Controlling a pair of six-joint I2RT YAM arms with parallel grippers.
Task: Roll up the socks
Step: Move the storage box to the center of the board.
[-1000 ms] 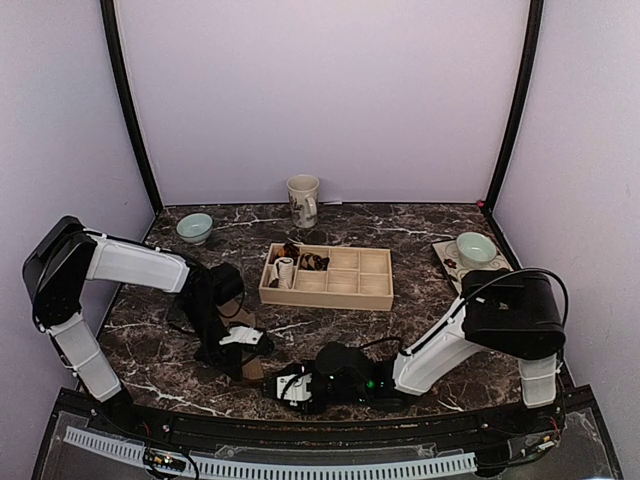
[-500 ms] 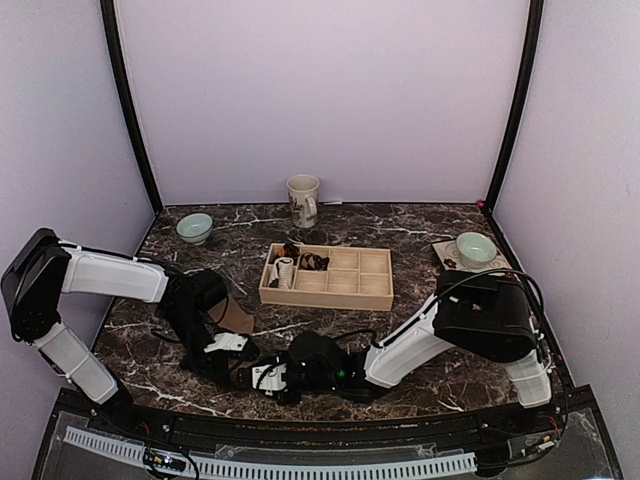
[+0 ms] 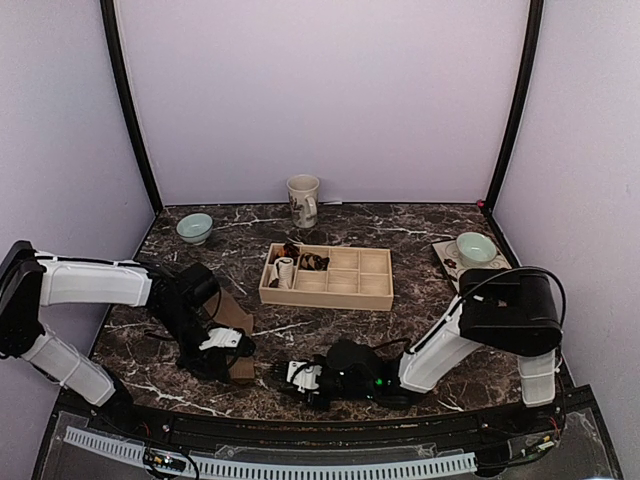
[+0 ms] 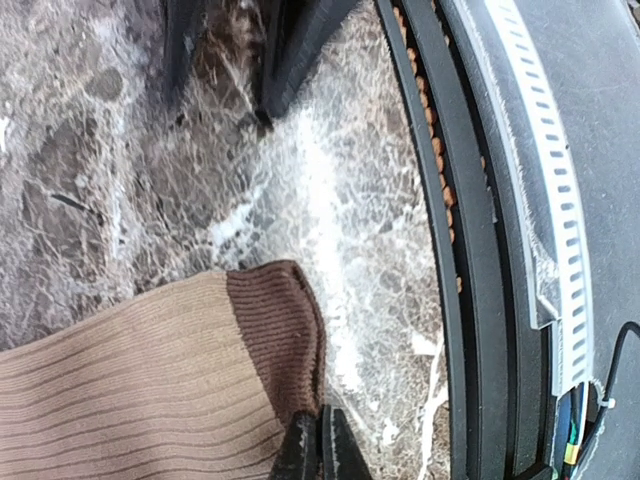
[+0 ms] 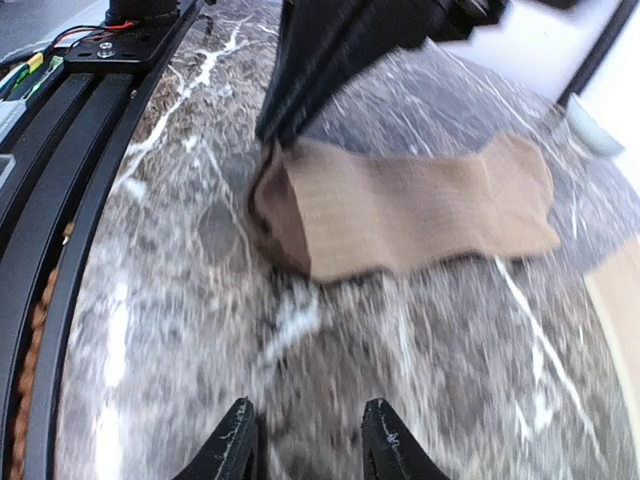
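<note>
Roll not yet begun: tan sock [image 5: 420, 210] flat on the surface [image 4: 330, 200], left claw [image 4: 320, 445] pinched shut on its brown cuff [image 4: 275, 335], right claw [image 5: 305, 440] part-open, empty (just short), which is moving away from that cuff.

Sock [image 5: 400, 215] flat on table [image 5: 430, 350], left of right claw [image 5: 305, 445].

Plain pale lilac walls [image 3: 320, 100] close three sides, with black curved poles [image 3: 131, 110] at the back corners. The dark brown marble-pattern tabletop with white veins [image 3: 425, 275] is evenly lit and shows some glare. A black metal rail [image 3: 250, 425] and a white slotted strip [image 3: 300, 468] run along the near edge.
</note>
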